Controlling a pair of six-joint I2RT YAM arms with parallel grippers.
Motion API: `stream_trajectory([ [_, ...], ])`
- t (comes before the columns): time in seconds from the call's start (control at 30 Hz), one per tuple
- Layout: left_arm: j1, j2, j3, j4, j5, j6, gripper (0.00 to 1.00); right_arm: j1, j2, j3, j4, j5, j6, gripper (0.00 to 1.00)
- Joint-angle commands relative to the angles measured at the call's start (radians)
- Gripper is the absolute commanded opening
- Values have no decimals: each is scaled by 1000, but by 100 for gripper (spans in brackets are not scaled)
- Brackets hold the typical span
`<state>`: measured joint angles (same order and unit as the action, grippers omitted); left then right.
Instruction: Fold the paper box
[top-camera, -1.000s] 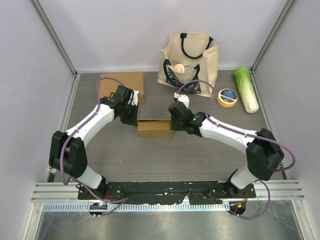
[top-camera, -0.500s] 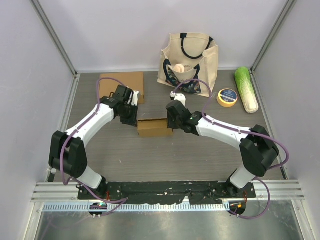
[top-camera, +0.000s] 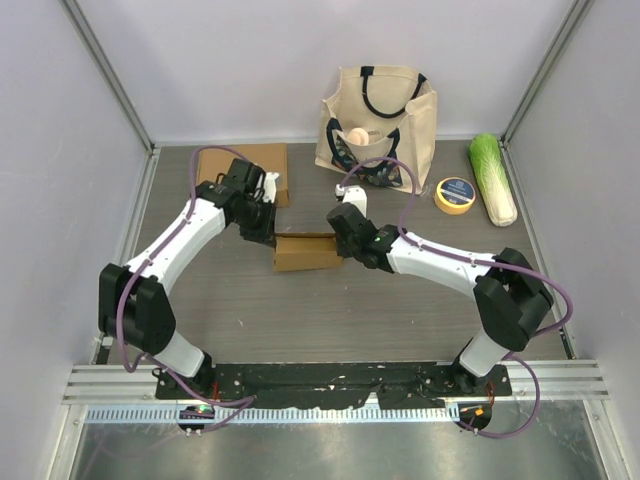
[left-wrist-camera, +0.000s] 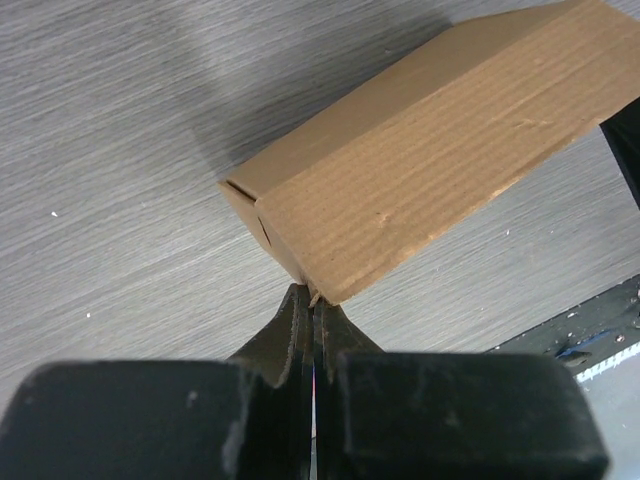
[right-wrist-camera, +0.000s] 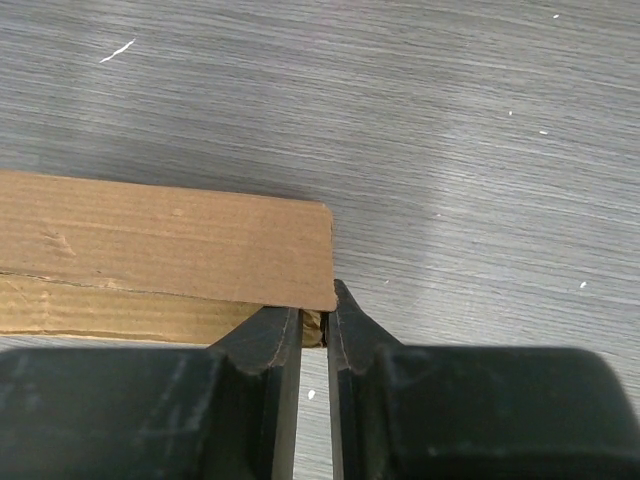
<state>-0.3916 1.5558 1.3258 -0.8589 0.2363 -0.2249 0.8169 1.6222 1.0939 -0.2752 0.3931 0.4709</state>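
paper box (top-camera: 308, 253) on table (top-camera: 300, 310), tote bag (top-camera: 378, 115) (pale round object (top-camera: 356, 135) in pocket)

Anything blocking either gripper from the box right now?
Nothing visible. The left gripper touches the box at one corner; the right gripper is at the other end, cardboard between its tips.
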Motion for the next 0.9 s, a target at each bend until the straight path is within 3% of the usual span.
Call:
stream_trajectory([
  [0.0, -1, 16, 36, 6, 95, -14, 0, 25, 30, 34, -50, 38, -26, 17],
  [0.17, -1, -11, -40, 83, 87, -51, 0, 24, -13, 58, -82, 32, 9, 45],
  [0.47, 0, -54, -103, 138, 103, -109, 0, 1, -102, 6, -15, -111, 80, 74],
  [0.87, 51, -68, -138, 199, 299, -180, 0, 18, -59, -83, 94, -109, 15, 79],
])
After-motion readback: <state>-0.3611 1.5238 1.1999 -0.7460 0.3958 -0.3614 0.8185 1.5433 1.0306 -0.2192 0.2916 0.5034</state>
